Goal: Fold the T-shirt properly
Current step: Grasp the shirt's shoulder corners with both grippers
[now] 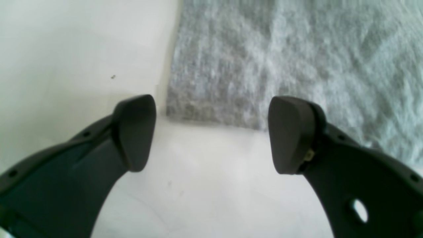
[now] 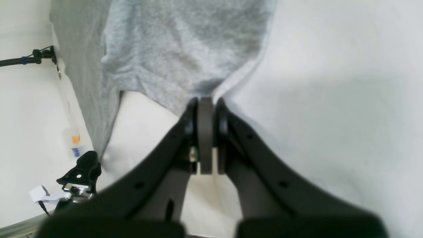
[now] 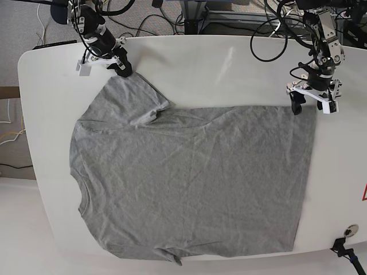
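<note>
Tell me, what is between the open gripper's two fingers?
In the left wrist view, the left gripper is open over bare white table. The corner of the T-shirt lies just past its fingertips, not yet between them.

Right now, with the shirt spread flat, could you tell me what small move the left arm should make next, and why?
Probably lower the left gripper and shut it on the T-shirt's corner. Its jaws stand open, with the corner just ahead of them and nothing held, while the right gripper is already shut on a sleeve edge. With both corners held, a fold can begin.
</note>
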You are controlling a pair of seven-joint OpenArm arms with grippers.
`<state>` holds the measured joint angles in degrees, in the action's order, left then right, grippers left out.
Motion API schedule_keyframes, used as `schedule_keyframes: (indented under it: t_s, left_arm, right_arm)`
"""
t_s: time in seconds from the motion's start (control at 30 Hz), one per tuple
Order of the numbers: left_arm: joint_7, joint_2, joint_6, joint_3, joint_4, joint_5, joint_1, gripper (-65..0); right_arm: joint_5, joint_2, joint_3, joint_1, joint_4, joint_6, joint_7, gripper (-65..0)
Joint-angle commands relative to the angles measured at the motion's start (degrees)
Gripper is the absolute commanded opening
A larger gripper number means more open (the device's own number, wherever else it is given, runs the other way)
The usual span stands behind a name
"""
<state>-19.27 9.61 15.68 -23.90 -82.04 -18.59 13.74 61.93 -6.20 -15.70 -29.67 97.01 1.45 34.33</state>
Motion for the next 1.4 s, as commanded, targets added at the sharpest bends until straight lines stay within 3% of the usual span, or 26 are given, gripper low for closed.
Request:
schedule_keyframes:
  t_s: [0.0,0.2,0.3,0.4,0.57,0.67,1.37]
  left_arm:
    - [-0.91,0.46,0.01,-0.06,0.5,-0.18,-1.56,-14.7]
    - [-1.0,0.2,3.09,0.03,0.59,-0.18,-2.62,-14.8]
    - [-2.67,0.2,3.09,0.03,0.59,-0.18,-3.23,-15.6]
    - [-2.67,0.2,3.09,0.03,0.59,-0.18,-3.23,-21.8]
    - [-2.67,0.2,3.09,0.03,0.59,-0.18,-3.32,-37.4]
    - [-2.67,0.2,3.09,0.03,0.59,-0.18,-3.32,-42.6]
    - [-2.67,0.46,3.0,-0.06,0.68,0.26,-6.66,-43.4]
  right_arm:
    - [-0.17,-0.27,-0.25,-0.35,0.44,-0.27,-0.08,-65.0]
    - [-0.17,-0.27,-0.25,-0.26,0.44,-0.27,-0.08,-65.0]
    - [-0.17,-0.27,-0.25,-0.26,0.35,-0.27,-0.08,-65.0]
    - [-0.17,-0.27,-0.25,-0.26,0.35,-0.27,-0.08,-65.0]
    - [-0.17,-0.27,-0.25,-0.26,0.35,-0.27,-0.08,-65.0]
    - [-0.17,-0.27,-0.25,-0.26,0.35,-0.27,-0.08,-65.0]
    - [-0.17,-0.27,-0.25,-0.61,0.35,-0.18,-0.08,-65.0]
